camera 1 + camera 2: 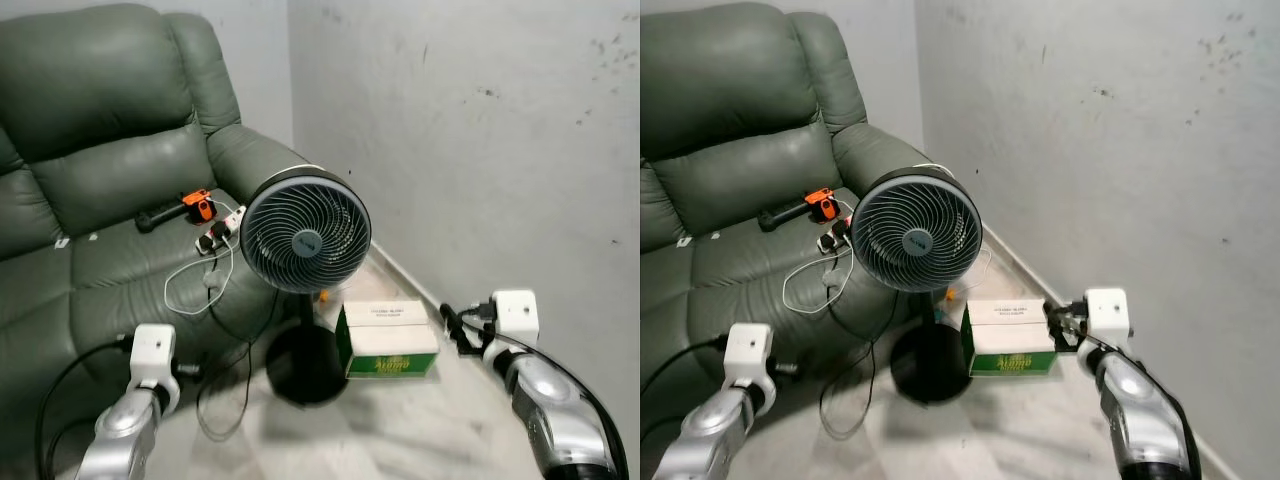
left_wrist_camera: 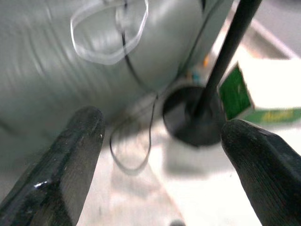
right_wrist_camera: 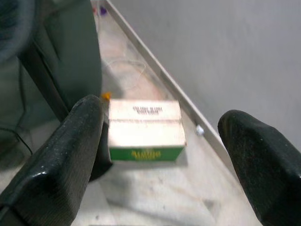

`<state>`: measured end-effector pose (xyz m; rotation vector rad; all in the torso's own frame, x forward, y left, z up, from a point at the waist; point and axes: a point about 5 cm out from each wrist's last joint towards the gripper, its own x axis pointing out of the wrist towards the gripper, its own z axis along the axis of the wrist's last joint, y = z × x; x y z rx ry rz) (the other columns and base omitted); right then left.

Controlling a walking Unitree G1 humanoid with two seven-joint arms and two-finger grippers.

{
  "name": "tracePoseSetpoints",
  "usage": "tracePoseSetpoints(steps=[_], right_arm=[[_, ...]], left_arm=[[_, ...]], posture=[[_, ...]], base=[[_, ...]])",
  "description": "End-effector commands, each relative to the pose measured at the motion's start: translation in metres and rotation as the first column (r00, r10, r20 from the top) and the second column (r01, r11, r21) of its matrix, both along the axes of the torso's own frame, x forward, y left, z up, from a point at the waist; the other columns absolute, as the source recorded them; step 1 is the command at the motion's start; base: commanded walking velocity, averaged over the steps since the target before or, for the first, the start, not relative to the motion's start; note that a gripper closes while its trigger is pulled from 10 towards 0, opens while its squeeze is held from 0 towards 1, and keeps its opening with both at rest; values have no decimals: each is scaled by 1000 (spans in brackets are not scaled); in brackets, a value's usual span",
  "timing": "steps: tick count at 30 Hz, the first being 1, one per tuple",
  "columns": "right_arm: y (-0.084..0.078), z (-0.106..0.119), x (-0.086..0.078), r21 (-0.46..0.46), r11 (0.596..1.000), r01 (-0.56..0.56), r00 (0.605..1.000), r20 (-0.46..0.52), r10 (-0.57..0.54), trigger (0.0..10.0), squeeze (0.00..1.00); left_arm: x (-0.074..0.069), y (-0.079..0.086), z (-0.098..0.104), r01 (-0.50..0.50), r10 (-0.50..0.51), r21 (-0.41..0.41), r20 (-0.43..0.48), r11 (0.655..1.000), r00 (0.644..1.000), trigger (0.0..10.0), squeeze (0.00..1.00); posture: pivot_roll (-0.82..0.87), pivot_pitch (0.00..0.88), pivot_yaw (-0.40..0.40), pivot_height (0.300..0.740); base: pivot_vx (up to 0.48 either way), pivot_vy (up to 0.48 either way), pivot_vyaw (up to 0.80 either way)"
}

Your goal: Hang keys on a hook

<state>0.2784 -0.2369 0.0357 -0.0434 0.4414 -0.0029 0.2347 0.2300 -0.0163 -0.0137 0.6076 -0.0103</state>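
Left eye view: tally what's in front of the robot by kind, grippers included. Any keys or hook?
Sofa: 1
Pedestal fan: 1
Green and white box: 1
Orange and black tool: 1
White cable: 1
Grippers, both open: 2, left gripper and right gripper
Keys: 0
Hook: 0
Total: 7

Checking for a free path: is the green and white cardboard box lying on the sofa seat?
No, the green and white cardboard box sits on the pale floor beside the black fan base.
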Motion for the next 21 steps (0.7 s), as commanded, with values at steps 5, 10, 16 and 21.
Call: tracePoseSetpoints(steps=[5,10,16,21], right_arm=[[-2,-45,-18,-17,999,35,981,-188,-38,10000,0],[2,-70,-38,-38,999,5,950,-312,-16,10000,0],[9,-87,-55,-58,997,-57,915,-402,29,10000,0],[17,-98,-67,-69,993,-99,880,-471,55,10000,0]], left_arm=[[-18,-4,-32,-83,81,-9,-134,997,988,10000,0],[-35,-15,-51,-73,68,-11,-231,997,971,10000,0],[-46,-16,-60,-24,32,30,-310,999,950,10000,0],[-49,-20,-63,2,15,48,-343,999,939,10000,0]], posture=[[-19,3,-9,740],[-19,5,-11,740],[-22,2,-12,740],[-27,1,-12,740]], base=[[0,0,0],[0,0,0],[0,0,0],[0,0,0]])
